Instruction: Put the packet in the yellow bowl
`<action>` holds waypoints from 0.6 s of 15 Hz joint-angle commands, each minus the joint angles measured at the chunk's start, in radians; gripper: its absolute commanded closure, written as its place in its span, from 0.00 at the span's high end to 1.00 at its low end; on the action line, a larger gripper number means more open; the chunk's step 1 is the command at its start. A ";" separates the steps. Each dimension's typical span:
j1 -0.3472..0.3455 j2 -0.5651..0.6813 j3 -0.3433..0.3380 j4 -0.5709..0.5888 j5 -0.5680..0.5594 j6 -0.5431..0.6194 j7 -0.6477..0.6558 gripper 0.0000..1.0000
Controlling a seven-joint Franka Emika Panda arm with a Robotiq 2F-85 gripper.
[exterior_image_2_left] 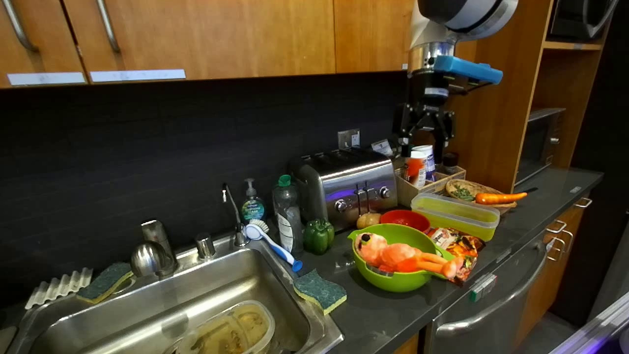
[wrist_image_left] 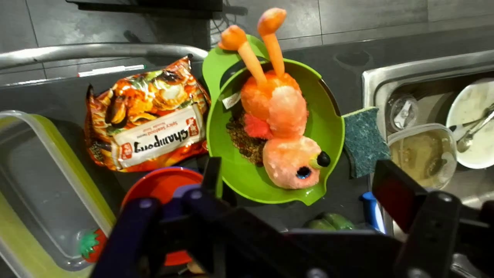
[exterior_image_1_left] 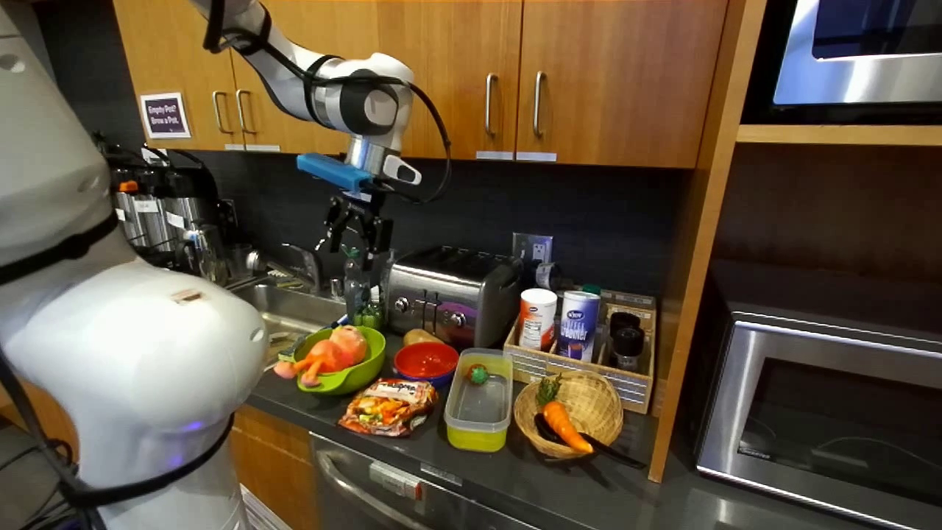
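Note:
The packet (exterior_image_1_left: 390, 407) is a reddish-orange, shiny noodle packet with a pale label. It lies flat on the dark counter between the green bowl and the yellow bowl, and also shows in an exterior view (exterior_image_2_left: 467, 248) and the wrist view (wrist_image_left: 154, 104). The yellow bowl (exterior_image_1_left: 477, 439) is a translucent yellow-green tub with a toy strawberry inside. It stands beside the packet, also in an exterior view (exterior_image_2_left: 471, 222) and at the left of the wrist view (wrist_image_left: 71, 166). My gripper (exterior_image_1_left: 357, 243) is open and empty, high above the counter, pointing down (exterior_image_2_left: 422, 147); its fingers spread wide (wrist_image_left: 303, 170).
A green bowl (exterior_image_2_left: 393, 282) holds a pink plush toy (wrist_image_left: 287, 116). A red bowl (exterior_image_1_left: 425, 359) sits behind the packet, near the toaster (exterior_image_1_left: 449, 294). A woven basket (exterior_image_1_left: 600, 397) with a carrot stands beyond the tub. The sink (exterior_image_2_left: 295, 305) lies past the green bowl.

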 commanded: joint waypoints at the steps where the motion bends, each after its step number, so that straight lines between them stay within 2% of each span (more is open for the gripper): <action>1: -0.020 -0.122 0.005 -0.121 -0.035 0.029 0.008 1.00; 6: -0.052 -0.160 -0.052 -0.224 -0.018 0.136 -0.055 1.00; 9: -0.075 -0.132 -0.115 -0.235 0.023 0.127 -0.083 1.00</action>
